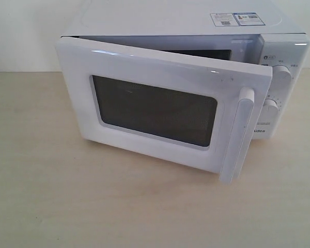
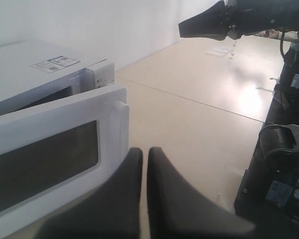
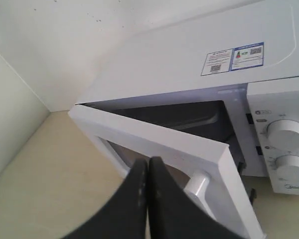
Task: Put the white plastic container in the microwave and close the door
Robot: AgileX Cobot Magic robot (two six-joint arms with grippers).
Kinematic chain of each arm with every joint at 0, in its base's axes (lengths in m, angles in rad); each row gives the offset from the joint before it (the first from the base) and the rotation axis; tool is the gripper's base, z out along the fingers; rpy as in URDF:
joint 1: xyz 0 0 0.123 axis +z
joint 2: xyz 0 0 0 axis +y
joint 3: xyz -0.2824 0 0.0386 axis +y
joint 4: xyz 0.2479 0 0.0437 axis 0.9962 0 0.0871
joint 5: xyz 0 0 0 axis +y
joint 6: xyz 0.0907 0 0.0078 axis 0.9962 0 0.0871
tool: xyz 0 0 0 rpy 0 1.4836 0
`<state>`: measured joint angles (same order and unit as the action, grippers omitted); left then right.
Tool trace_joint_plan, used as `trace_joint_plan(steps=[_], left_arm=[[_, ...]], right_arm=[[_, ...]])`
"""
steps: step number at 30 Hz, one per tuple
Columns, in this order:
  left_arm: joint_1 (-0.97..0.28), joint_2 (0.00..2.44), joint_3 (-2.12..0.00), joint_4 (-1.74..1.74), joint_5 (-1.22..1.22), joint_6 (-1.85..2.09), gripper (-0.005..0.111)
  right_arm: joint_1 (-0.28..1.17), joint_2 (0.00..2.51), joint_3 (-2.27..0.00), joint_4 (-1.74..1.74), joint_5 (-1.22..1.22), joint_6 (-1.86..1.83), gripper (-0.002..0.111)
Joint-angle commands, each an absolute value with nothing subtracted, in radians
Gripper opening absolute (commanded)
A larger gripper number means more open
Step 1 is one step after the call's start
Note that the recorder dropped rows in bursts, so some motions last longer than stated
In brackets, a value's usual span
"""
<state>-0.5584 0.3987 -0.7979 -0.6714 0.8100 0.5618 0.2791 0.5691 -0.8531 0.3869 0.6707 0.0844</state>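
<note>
The door (image 1: 160, 67), hinged at the left and ajar, hides most of the inside of the microwave (image 1: 170, 20), so I cannot tell whether the container is in there. The microwave sits on a pale wooden worktop (image 1: 67, 206) by a white wall (image 1: 20, 31), its long side running across and its dials (image 1: 281, 77) on the right. The left claw (image 2: 145, 152) and the right claw (image 3: 148, 162) are clenched on nothing.

The left gripper (image 2: 144, 155) has two smooth matte black fingers, broad at the root and tapering to rounded tips, and the right gripper (image 3: 148, 163) has the same. The right arm (image 2: 261, 15) is dark as well. A thin black cable (image 2: 283, 46) hangs beside a black mount (image 2: 279, 149) with a rounded joint.
</note>
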Motion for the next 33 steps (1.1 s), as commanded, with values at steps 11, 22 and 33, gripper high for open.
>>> trace_joint_plan(steps=[11,22,33], left_arm=[[-0.568,0.393,-0.792,-0.675,0.801,0.553,0.004],[-0.568,0.393,-0.792,-0.675,0.803,0.540,0.004],[-0.568,0.393,-0.792,-0.675,0.807,0.540,0.004]], right_arm=[[0.385,0.695,-0.544,1.404,0.366,-0.693,0.000],[0.781,0.896,-0.522,1.490,-0.149,-0.793,0.000],[1.176,1.181,-0.522,1.197,-0.942,-0.367,0.000]])
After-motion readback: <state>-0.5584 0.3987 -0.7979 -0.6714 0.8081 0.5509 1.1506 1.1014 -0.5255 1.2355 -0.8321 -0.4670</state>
